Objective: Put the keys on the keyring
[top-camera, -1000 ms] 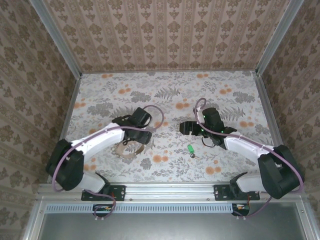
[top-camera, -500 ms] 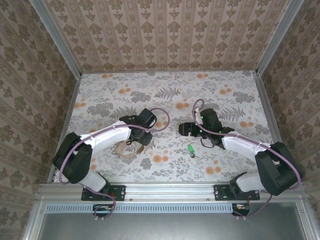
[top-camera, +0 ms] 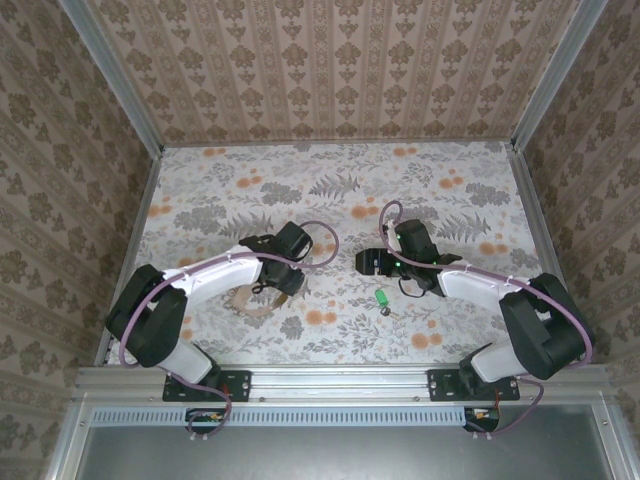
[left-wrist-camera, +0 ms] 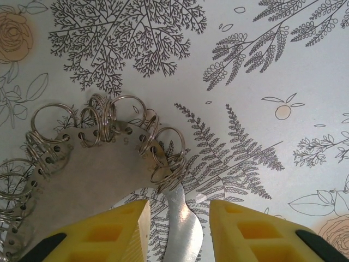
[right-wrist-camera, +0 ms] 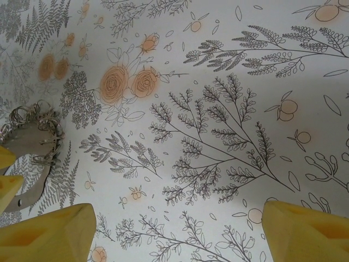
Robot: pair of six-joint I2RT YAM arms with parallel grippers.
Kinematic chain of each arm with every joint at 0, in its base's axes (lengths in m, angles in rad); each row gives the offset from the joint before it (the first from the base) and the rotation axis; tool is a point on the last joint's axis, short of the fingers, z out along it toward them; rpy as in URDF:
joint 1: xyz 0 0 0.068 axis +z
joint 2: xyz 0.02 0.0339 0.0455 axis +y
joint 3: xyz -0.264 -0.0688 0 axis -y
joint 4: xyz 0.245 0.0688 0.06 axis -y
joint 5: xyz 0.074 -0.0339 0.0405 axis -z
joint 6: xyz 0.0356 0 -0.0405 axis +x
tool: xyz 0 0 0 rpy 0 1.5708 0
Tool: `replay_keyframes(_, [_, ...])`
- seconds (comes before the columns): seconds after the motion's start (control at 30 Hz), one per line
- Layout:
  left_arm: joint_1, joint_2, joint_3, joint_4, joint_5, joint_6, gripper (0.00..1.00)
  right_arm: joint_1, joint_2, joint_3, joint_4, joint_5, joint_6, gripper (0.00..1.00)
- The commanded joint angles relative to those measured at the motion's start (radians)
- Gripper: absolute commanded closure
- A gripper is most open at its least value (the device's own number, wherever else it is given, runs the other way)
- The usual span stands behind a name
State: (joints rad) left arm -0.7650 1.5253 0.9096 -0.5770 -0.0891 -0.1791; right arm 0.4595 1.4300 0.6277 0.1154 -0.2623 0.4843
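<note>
On floral-print worktop: left gripper parted, straddling rim of large tan band-like keyring strung with small silver split rings, not clamped. Right gripper spread wide over bare print. Tiny green-headed key lying near right gripper, well apart from keyring.

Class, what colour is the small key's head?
Bright green; the key shows best in the top external view.

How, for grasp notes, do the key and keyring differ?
The key is tiny; the keyring is a wider hoop. The key's head is green; the keyring is a tan band carrying silver split rings. The key lies uncovered; the left arm overlaps the keyring. Both rest on the table.
</note>
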Motion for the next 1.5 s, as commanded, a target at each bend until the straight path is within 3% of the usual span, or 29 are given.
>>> replay_keyframes(0.0, [-0.003, 0.0, -0.016, 0.012, 0.022, -0.004, 0.66, 0.007, 0.007, 0.027, -0.003, 0.021, 0.013, 0.19])
replay_keyframes(1.47, [0.007, 0.103, 0.041, 0.022, -0.031, -0.006, 0.7, 0.011, 0.0, 0.035, -0.01, 0.018, 0.006, 0.2])
